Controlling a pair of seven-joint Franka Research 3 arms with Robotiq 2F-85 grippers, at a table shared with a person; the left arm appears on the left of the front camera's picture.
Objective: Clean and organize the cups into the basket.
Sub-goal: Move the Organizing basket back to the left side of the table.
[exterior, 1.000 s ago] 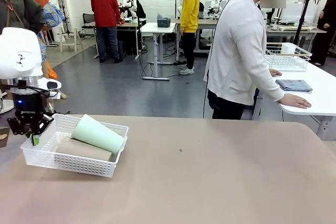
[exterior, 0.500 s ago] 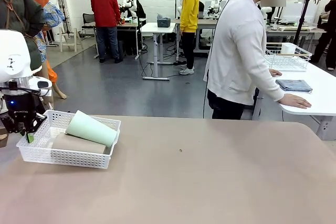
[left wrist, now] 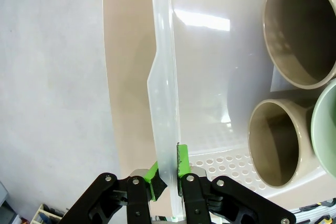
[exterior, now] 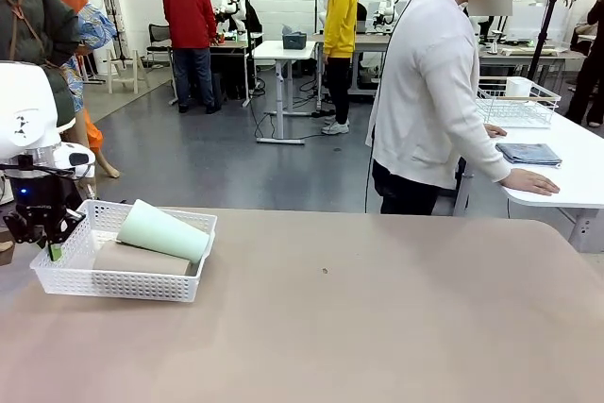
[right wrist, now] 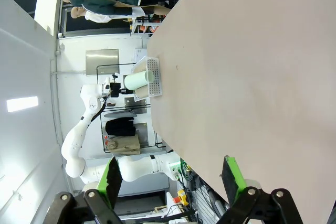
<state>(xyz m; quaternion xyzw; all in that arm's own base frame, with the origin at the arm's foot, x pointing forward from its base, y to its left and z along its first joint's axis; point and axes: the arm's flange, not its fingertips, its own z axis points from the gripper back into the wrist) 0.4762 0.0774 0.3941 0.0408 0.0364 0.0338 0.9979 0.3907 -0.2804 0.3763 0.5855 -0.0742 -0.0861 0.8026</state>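
Clamping basket (left wrist: 164, 77) rim, left pincer (left wrist: 167, 174) closed

1. The left arm (exterior: 28, 120) shows a rounded, glossy white shell with a small dark mark on its side.
2. Below it, a black wrist block carries a blue light and thin black cables.
3. The left gripper (left wrist: 168, 174) is black linkage with silver screws and green pads.
4. The right gripper (right wrist: 170, 179) is likewise black, with green pads.

Three cups (exterior: 162, 231) sideways in basket (exterior: 123, 282)
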